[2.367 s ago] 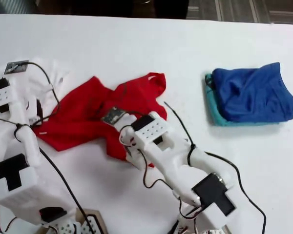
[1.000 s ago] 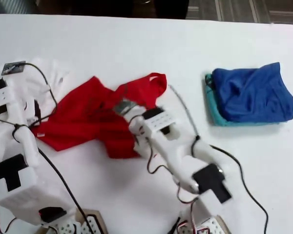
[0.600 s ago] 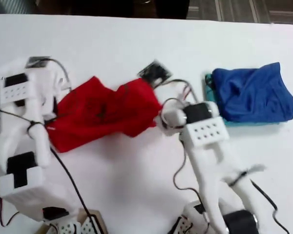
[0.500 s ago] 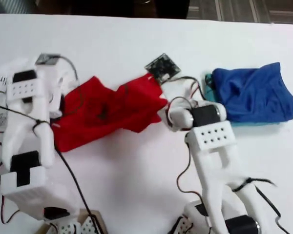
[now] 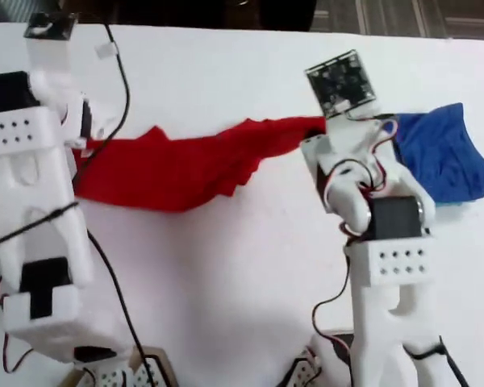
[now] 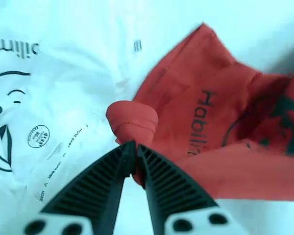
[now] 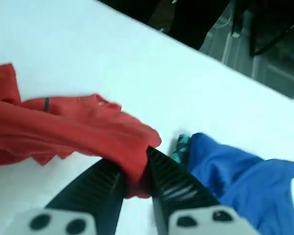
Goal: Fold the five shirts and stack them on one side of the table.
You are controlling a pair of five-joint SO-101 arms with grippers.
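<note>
The red shirt (image 5: 185, 165) is held between both arms, with much of it still crumpled on the table. My left gripper (image 6: 134, 155) is shut on one bunched end of the red shirt (image 6: 210, 122), at the left in the high view. My right gripper (image 7: 134, 169) is shut on the other end of the red shirt (image 7: 63, 127), close to the blue shirt (image 7: 235, 176). A folded blue shirt (image 5: 444, 157) lies on a folded teal one (image 5: 460, 201) at the right side of the table. A white printed shirt (image 6: 44, 112) lies spread beneath the left gripper.
The white table (image 5: 226, 274) has free room in the middle and front. Its far edge (image 5: 226, 28) runs along the top of the high view, with dark floor behind. Cables (image 5: 117, 56) trail from both arms.
Both arms have lifted and drawn apart, pulling the crumpled red shirt out longer. The right arm swung from the shirt's middle toward the blue stack.
</note>
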